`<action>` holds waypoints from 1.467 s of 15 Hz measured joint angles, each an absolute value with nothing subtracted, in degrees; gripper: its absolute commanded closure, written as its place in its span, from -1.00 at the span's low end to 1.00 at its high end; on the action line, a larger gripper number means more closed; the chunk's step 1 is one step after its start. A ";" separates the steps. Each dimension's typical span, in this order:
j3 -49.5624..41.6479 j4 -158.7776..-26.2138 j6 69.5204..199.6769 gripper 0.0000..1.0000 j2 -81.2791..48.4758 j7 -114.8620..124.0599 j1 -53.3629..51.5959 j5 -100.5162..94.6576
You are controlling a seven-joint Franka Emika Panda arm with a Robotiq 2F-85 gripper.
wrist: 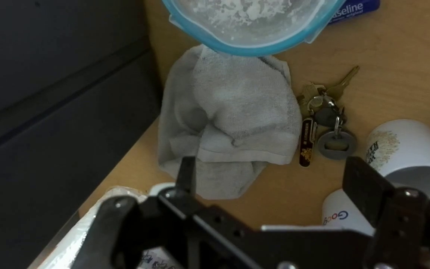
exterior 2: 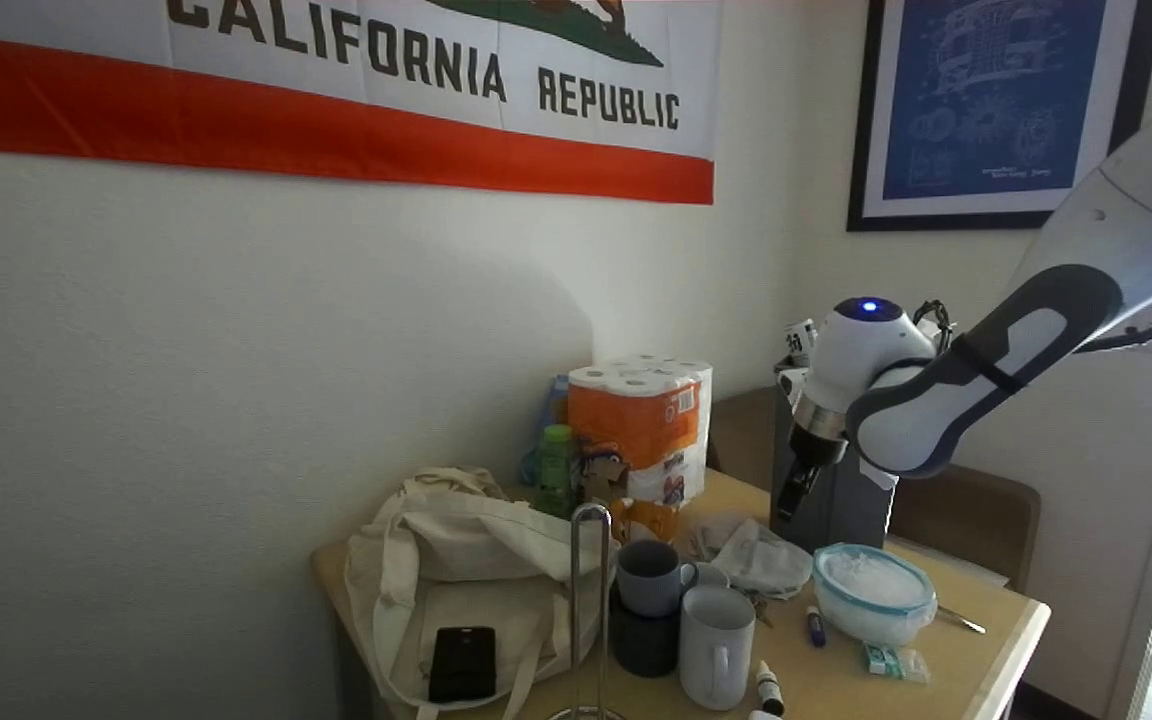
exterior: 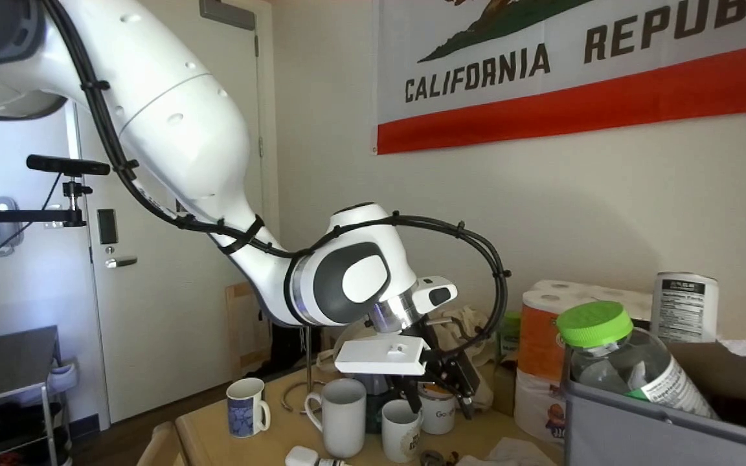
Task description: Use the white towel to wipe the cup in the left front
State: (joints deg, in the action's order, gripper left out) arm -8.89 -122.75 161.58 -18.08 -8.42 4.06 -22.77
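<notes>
The white towel (wrist: 230,104) lies crumpled on the table in the wrist view, partly under the rim of a bowl. It also shows in an exterior view (exterior 2: 761,560). My gripper (wrist: 271,164) is open and empty above the table, its left finger overlapping the towel's edge in the picture. In an exterior view the gripper (exterior 2: 794,495) hangs beside the grey bin. Several cups stand on the table: a blue-and-white cup (exterior: 241,414), a tall white mug (exterior: 344,417), a printed white mug (exterior: 399,430) and a Google mug (exterior: 439,417). I cannot tell which is the left front cup.
A blue-rimmed bowl (exterior 2: 874,600) and keys (wrist: 323,101) lie around the towel. A grey bin (exterior: 671,427) and toilet-paper packs (exterior 2: 636,430) stand near the gripper. A metal stand (exterior 2: 591,600) and canvas bag (exterior 2: 476,540) are beside the mugs.
</notes>
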 measured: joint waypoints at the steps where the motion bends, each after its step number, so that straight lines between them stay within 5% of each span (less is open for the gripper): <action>1: -8.85 -122.57 161.61 -1.00 -18.57 -8.52 4.06 -22.68; 14: -9.31 -102.13 161.84 -1.00 -41.71 -8.73 4.51 -21.05; 15: -9.37 -100.64 161.84 -0.50 -43.27 -8.73 4.74 -20.98; 22: -9.81 -93.77 161.81 0.45 -50.49 -8.73 5.75 -19.42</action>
